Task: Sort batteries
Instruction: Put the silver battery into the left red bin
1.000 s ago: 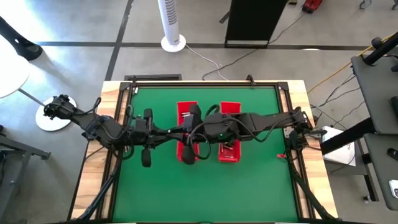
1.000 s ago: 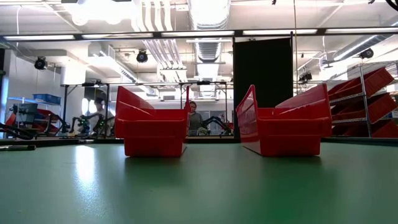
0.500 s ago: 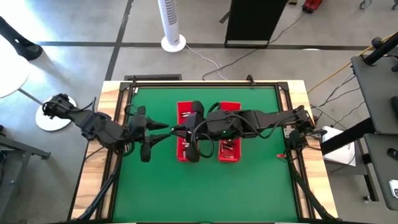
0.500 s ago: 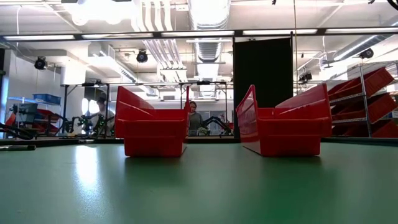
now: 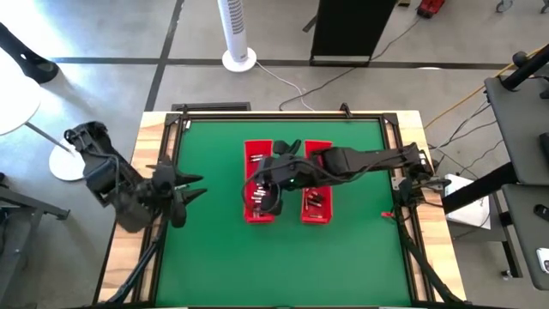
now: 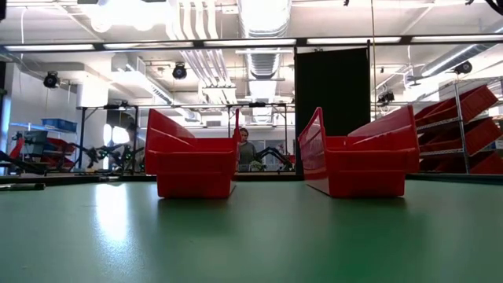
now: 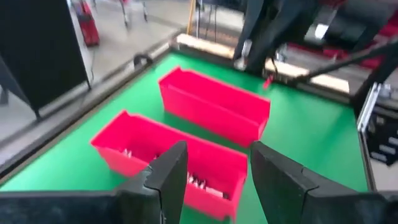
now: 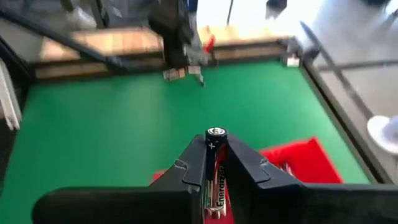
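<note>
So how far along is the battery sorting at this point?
Partly done, end not in sight. Both red trays, left tray and right tray, already hold batteries. In hand: the right gripper is shut on one battery over the left tray. The left gripper is open and empty at the table's left edge. Left: dropping that battery; how many remain can't be judged.

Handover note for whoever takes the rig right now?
Right gripper: shut on a battery, above the left red tray.
Left gripper: open, empty, over the mat near the table's left edge.
Batteries lie in both the left tray and the right red tray.
Left to do: place the held one; whether any remain to sort cannot be told.
</note>
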